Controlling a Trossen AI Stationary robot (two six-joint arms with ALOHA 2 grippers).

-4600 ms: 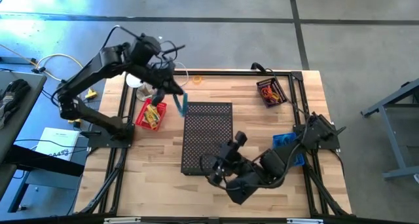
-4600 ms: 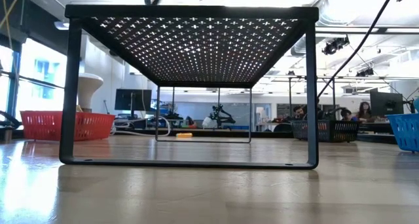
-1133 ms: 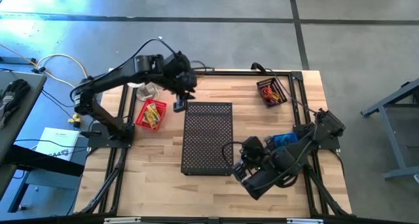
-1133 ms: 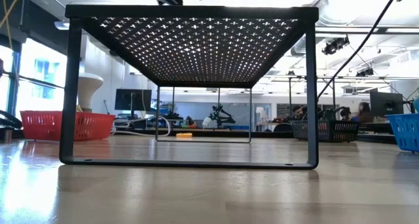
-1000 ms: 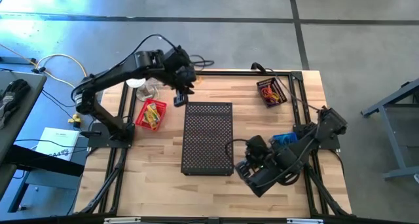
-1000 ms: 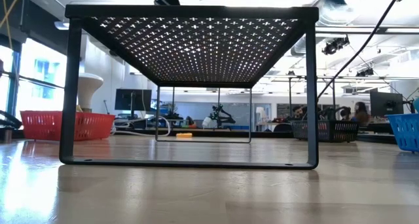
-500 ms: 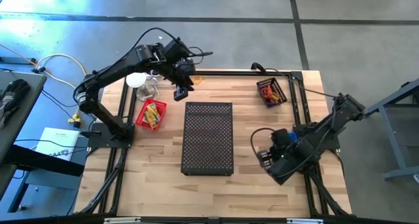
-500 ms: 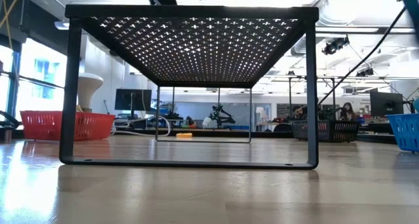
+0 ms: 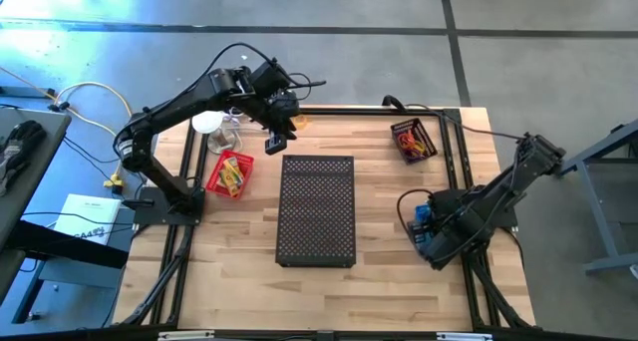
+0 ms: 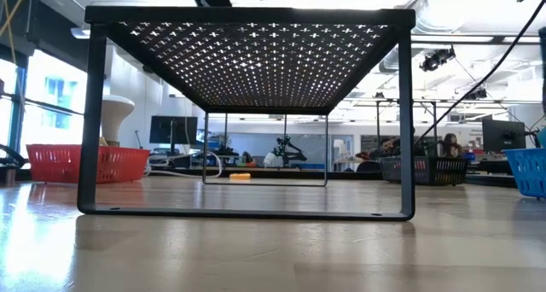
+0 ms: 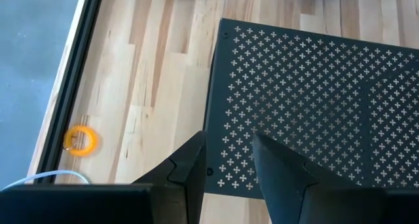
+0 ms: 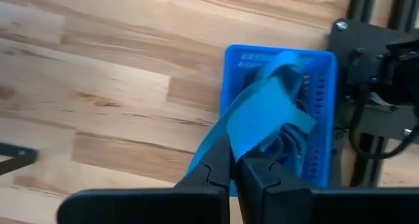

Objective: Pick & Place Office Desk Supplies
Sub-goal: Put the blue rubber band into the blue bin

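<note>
You see mixed red and yellow supplies [image 9: 228, 174] heaped in the red basket [image 9: 213, 181] at the desk's 10 o'clock, red-orange loops [image 9: 410, 140] in the dark basket [image 9: 428, 132] at 2 o'clock, a single orange loop [image 11: 80, 139] lying flat near 11 o'clock, and a blue strip [image 12: 262, 119] held over the blue basket [image 12: 322, 67] at 4 o'clock.

Pale butcher-block table [image 9: 249, 246] carried black perforated metal riser [image 9: 317, 209] at centre. Red basket [image 9: 229, 173] sat at left, dark basket [image 9: 415, 140] at far right corner, blue basket [image 12: 288, 112] at right edge. Small orange loop [image 11: 80, 139] lay on wood near far edge, beyond riser.
</note>
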